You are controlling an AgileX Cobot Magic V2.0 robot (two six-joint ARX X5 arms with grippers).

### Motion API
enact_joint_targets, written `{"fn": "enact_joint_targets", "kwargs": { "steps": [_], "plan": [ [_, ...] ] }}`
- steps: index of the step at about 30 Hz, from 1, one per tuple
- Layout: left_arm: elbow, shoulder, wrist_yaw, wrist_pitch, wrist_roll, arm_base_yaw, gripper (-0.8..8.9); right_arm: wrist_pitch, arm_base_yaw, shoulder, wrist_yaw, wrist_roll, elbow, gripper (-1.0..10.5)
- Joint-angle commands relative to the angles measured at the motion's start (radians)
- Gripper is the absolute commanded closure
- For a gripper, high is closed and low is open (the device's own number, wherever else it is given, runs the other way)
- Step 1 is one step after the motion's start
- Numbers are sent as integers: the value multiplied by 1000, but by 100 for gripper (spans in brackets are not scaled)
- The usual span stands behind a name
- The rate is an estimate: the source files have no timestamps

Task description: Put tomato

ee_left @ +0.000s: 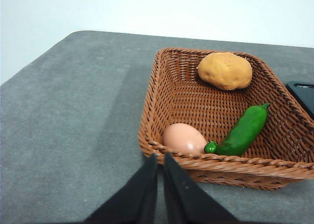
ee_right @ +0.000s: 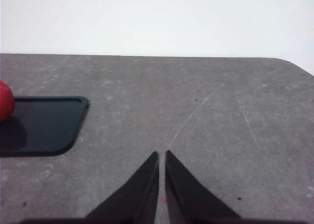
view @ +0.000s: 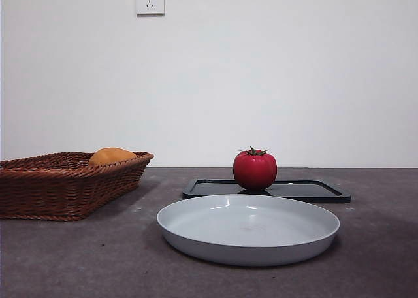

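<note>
Sitting upright on black tray, tomato, stem skyward

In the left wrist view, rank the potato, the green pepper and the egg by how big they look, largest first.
1. Potato, though it lies farthest from the camera.
2. Green pepper: longer but slimmer, so close to the potato.
3. Egg, partly hidden by the basket rim.

Tomato on tray, plate in front, basket left

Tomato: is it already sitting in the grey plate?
No, the tomato stands on the black tray behind the grey plate.
</note>
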Motion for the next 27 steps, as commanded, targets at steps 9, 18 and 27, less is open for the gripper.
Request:
{"fn": "enact_joint_targets", "kwargs": {
  "steps": [9, 18, 27],
  "plan": [
    [-20, -1, 3, -7, 16, 2, 794, -62, 0, -54, -30, -38, -63, 932],
    [-20, -1, 3, -7, 16, 2, 794, -58, -2, -55, -29, -94, -63, 932],
    [-20, -1, 3, -7, 16, 2, 794, -35, -2, -55, -26, -93, -63, 932]
  ]
}}
